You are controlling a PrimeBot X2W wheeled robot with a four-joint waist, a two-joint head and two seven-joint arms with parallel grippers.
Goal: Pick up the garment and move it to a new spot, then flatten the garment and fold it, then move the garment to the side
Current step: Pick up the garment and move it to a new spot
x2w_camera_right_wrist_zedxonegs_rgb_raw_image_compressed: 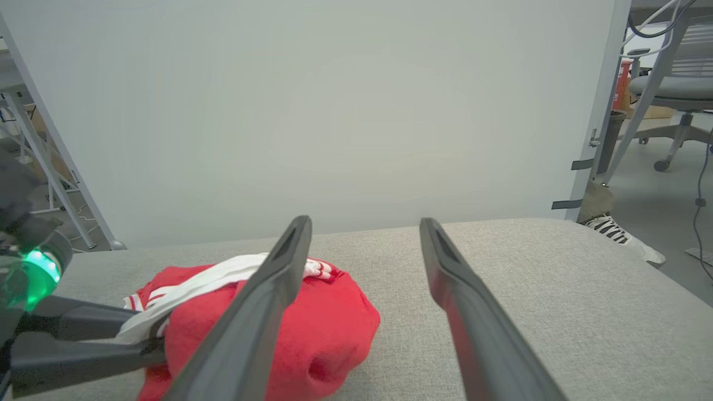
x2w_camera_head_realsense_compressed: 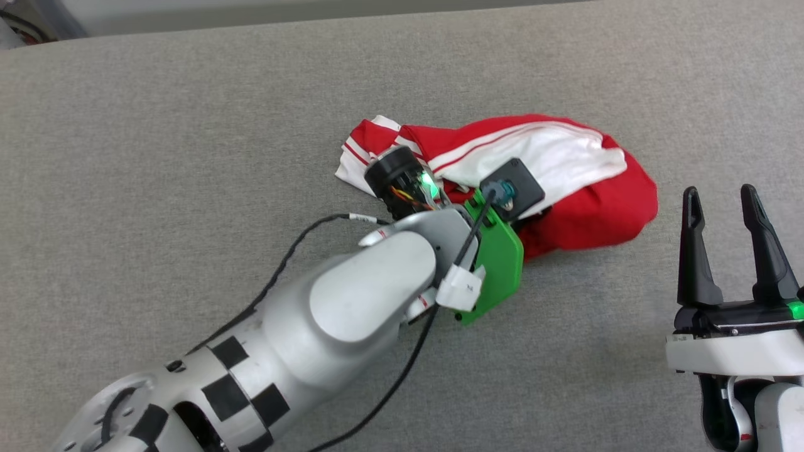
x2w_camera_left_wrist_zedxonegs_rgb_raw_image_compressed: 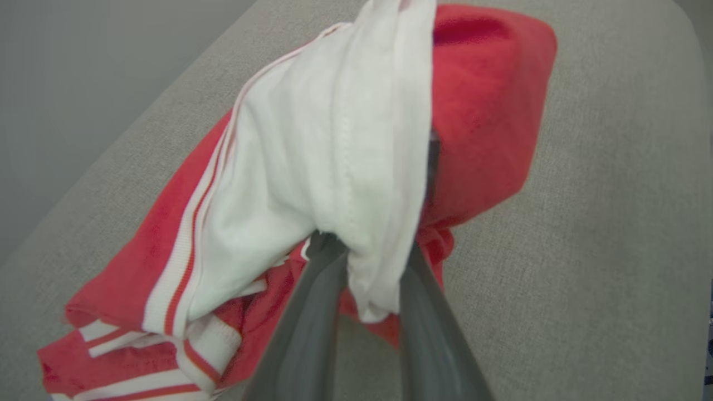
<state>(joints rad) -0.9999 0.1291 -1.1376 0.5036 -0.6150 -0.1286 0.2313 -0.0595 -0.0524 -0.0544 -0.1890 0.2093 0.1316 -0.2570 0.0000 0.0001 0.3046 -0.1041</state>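
Item: the garment (x2w_camera_head_realsense_compressed: 584,207), a red shirt with a white sleeve and red-and-white striped trim, is being held up bunched in a heap over the grey fabric surface (x2w_camera_head_realsense_compressed: 188,125), a little right of centre in the head view. The white sleeve is draping over the top and the red body is bulging toward the robot's right. The striped hem is spilling out on the heap's left side. No lettering is showing. Left gripper (x2w_camera_left_wrist_zedxonegs_rgb_raw_image_compressed: 370,245): its two dark fingers are clamping a fold of the white sleeve cloth, which is hanging down between them in the left wrist view. The arm is reaching in from the lower left of the head view, its wrist covering the near edge of the heap, with a green bracket (x2w_camera_head_realsense_compressed: 499,263) and a green light (x2w_camera_head_realsense_compressed: 429,182) showing on it. Right gripper (x2w_camera_head_realsense_compressed: 720,191): it is standing at the lower right with fingers spread wide apart and pointing up that view, holding nothing, near the garment's right edge but apart from it. Surroundings: a pale panel (x2w_camera_right_wrist_zedxonegs_rgb_raw_image_compressed: 334,111) is rising behind the surface, with an office chair (x2w_camera_right_wrist_zedxonegs_rgb_raw_image_compressed: 668,83) and a striped shoe (x2w_camera_right_wrist_zedxonegs_rgb_raw_image_compressed: 610,227) showing beyond its right edge.
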